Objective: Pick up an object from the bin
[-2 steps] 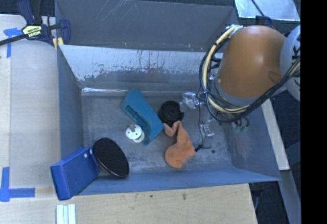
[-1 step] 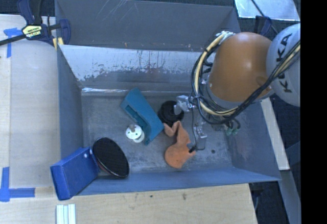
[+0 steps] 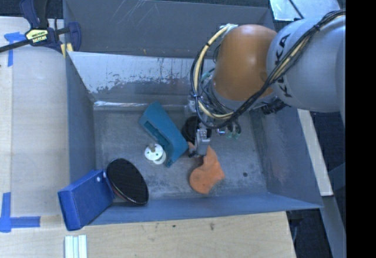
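My gripper [image 3: 198, 146] hangs low in the middle of the bin under the orange dome, its fingers pointing down just above the top edge of an orange, soft-looking lump [image 3: 206, 174]. A teal flat block [image 3: 164, 130] lies tilted right beside the fingers on their left. A small white round piece [image 3: 155, 154] sits at the teal block's lower left. The fingertips are partly hidden among the cables and the dark shape behind them.
A blue box with a black oval disc [image 3: 126, 181] on its end leans in the bin's front left corner. The bin floor to the right of the orange lump is bare grey metal.
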Tool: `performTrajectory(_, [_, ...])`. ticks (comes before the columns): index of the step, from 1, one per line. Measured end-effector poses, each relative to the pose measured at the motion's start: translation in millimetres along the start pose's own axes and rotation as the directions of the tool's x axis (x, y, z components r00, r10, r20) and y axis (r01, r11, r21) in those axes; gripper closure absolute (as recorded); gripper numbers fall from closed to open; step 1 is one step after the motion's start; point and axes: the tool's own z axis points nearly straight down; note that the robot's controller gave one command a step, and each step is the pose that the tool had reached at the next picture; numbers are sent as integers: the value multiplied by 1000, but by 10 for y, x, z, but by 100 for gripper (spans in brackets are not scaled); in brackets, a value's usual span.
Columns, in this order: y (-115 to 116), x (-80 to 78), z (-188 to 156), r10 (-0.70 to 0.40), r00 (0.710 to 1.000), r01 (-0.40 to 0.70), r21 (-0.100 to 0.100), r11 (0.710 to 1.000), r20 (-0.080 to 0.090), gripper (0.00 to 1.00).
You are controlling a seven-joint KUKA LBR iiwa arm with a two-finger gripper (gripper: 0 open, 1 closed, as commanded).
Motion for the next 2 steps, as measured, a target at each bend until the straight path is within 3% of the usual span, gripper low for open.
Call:
performTrajectory(1, [-137, -154, 300, -219, 976, 219, -2, 976, -3, 0])
performTrajectory(2, [-322, -403, 619, -359, 933, 359, 0, 933, 4, 0])
